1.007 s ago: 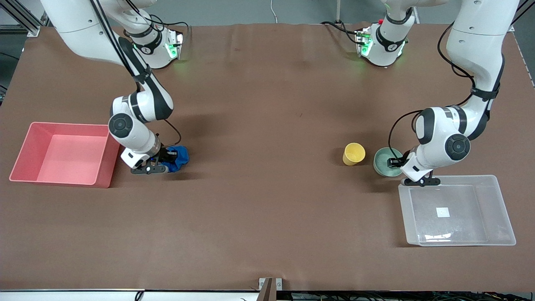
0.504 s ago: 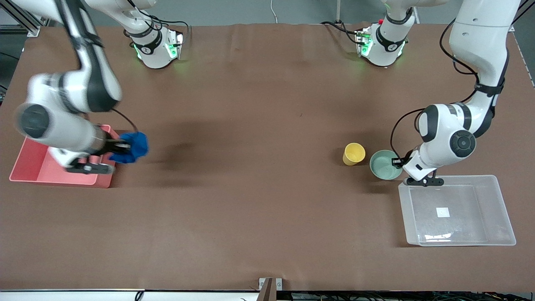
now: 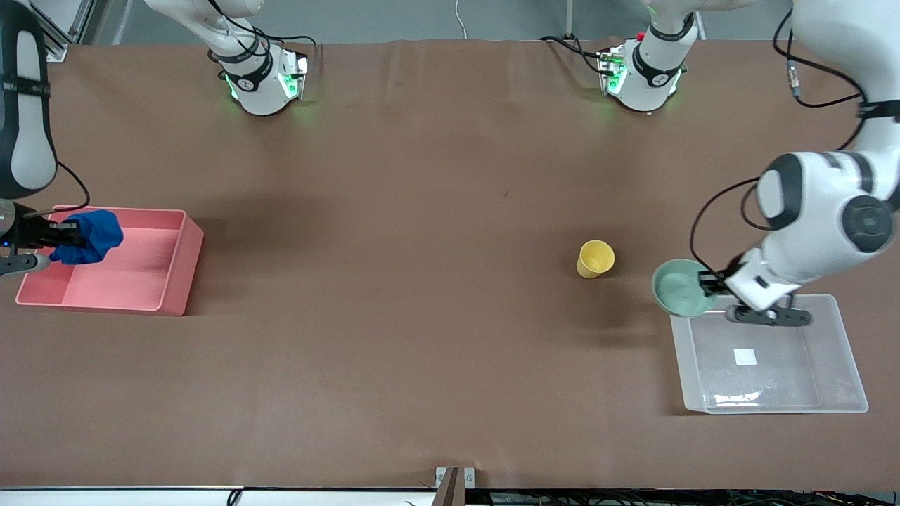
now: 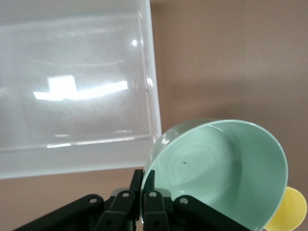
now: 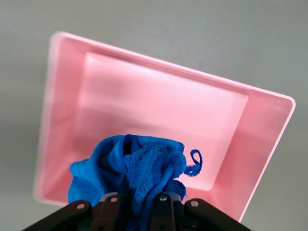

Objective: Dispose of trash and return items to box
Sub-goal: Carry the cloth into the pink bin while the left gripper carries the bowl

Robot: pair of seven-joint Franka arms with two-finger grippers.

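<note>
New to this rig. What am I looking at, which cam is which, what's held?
Two white robot arms at a brown table, each ending in a two-finger pincer. The wide picture is from a high camera facing them; the other two are from cameras on their wrists. The right pincer holds a blue wad over the pink bin. The left pincer grips the mint bowl by its rim, over the edge of the clear tub. A yellow cup stands on the table, beside the bowl.

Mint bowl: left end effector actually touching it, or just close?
Touching. In the left wrist view the left end effector has its fingers shut on the rim of the mint bowl, which is lifted and tilted beside the clear box.
</note>
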